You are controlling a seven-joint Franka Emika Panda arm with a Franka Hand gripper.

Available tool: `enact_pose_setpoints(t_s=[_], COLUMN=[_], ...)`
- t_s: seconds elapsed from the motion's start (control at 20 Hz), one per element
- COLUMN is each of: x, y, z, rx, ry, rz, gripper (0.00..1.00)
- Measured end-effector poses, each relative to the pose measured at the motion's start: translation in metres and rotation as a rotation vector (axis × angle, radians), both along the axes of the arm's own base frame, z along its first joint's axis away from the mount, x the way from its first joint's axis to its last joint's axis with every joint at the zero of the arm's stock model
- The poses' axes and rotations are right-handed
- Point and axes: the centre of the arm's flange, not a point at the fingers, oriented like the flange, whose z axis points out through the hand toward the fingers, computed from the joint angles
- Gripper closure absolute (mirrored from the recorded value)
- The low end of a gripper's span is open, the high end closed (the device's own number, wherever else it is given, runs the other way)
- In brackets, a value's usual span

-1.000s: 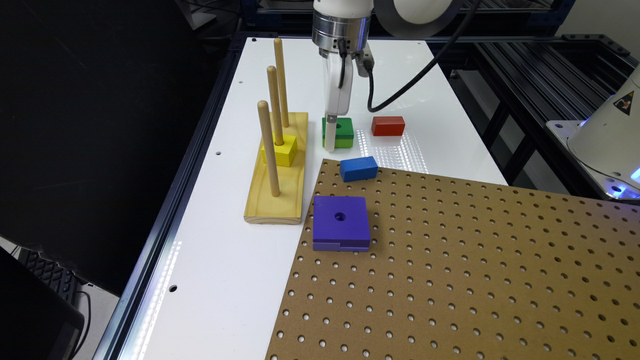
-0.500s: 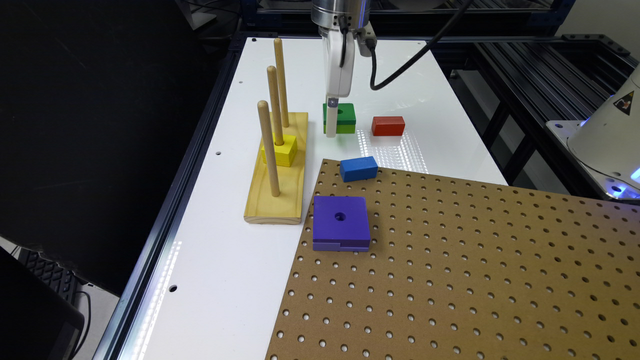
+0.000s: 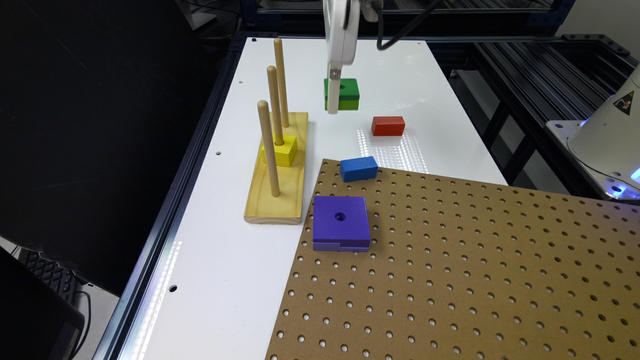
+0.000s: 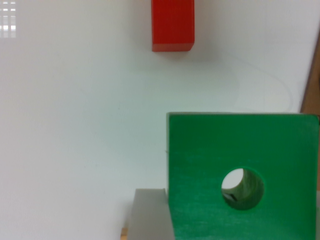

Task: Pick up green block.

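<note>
Gripper (image 3: 333, 102) hangs from the top of the exterior view, a white part with a pale finger (image 3: 333, 95) reaching down across the near face of the green block (image 3: 346, 93). In the wrist view a grey finger (image 4: 149, 214) lies flat against the side of the green block (image 4: 240, 175), touching it; the other finger is out of that picture. The grip reads as clamped on the block, which sits off the white table (image 3: 225, 270): in the exterior view its lower edge is clear of the surface.

The exterior view gives the block's side: dark green upper layer over a thinner lime-green layer. The wrist view gives the top face instead: square, wood grain faintly visible, a round hole (image 4: 243, 188) through which pale surface shows.

Red block (image 3: 388, 126) lies on the table toward the exterior view's right of the held block, apart from it; the wrist view shows the red block (image 4: 173, 25) too.

The exterior view alone covers the rest. Blue block (image 3: 358, 168) sits at the corner of the brown pegboard (image 3: 475, 270). Purple square block (image 3: 341, 222), holed, lies on the pegboard's edge. Wooden peg stand (image 3: 277, 187) carries three upright dowels; a yellow block (image 3: 280, 151) is threaded on the middle dowel.
</note>
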Motion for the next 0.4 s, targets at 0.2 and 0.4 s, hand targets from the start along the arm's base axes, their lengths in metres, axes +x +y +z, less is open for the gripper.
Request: enact_pose_setpoints(t_s=[0.2, 0.4], x=[-0.003, -0.007], y=[0.001, 0.003], z=[0.024, 0.058], rx=[-0.007, -0.014], ry=[0.0, -0.007], rz=[0.001, 0.0], gripper=[1.0, 1.0])
